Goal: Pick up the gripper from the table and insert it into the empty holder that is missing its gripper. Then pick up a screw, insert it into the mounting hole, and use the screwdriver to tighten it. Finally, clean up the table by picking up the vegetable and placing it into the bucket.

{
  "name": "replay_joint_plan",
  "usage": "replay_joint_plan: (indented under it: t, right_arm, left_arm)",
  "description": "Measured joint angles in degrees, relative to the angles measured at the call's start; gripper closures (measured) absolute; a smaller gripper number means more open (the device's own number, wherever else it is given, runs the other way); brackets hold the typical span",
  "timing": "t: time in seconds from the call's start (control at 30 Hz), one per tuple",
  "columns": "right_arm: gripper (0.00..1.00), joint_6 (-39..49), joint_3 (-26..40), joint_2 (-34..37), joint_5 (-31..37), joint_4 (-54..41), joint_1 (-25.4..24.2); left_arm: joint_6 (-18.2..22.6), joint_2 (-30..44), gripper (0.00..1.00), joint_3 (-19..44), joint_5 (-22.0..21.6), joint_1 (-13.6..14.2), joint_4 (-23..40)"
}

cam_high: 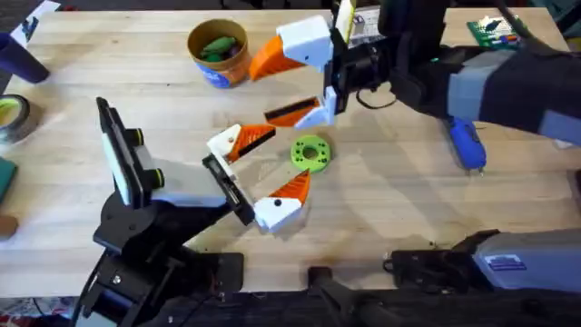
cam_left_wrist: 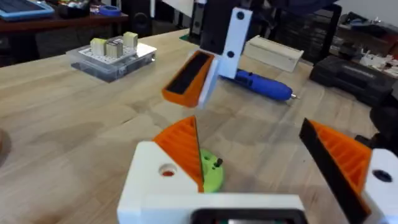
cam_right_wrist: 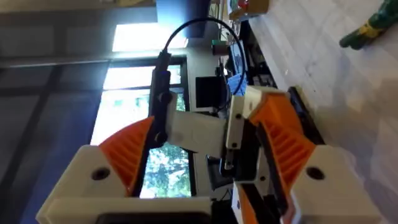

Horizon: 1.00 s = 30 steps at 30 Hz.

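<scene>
While the left gripper (cam_high: 263,173) hovers low over the worktop (cam_high: 381,200) with its jaws spread wide and empty, a flat green ring (cam_high: 310,153) lies just beside its lower finger. The right gripper (cam_high: 295,77) reaches across from the far right, tilted on its side, jaws parted and empty. The vegetable (cam_high: 216,45) sits inside the bucket (cam_high: 221,68) at the far side. A blue screwdriver (cam_high: 467,145) lies to the right.
</scene>
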State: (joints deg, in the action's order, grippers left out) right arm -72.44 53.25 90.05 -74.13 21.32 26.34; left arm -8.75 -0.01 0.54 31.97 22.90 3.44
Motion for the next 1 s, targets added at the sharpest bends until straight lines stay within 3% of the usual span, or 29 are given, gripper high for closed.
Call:
replay_joint_plan:
  t: [0.2,0.33,0.53,0.87,0.93,1.0]
  right_arm:
    - [0.004,19.02,0.21,-4.6,4.22,-36.55,-1.56]
    - [0.004,30.06,-0.01,-4.65,5.87,-45.06,-2.7]
    - [0.005,37.09,-0.05,-2.69,7.31,-38.82,-2.62]
    - [0.025,34.66,-0.15,6.88,0.87,-23.56,-0.77]
    - [0.122,32.41,-0.19,7.86,-0.39,-19.7,0.35]
    - [0.314,30.68,-0.21,7.84,-1.0,-16.76,0.64]
  left_arm:
    - [0.02,0.0,0.01,0.0,0.0,0.0,-0.04]
    - [0.02,0.0,0.01,0.0,0.0,0.0,-0.04]
    - [0.0,0.0,0.01,0.0,0.0,0.0,-0.04]
    - [0.0,0.0,0.01,0.0,0.0,0.0,-0.04]
    - [0.0,0.0,0.01,0.0,-0.02,0.0,-0.04]
    - [0.02,0.0,0.01,0.0,0.0,0.0,-0.04]
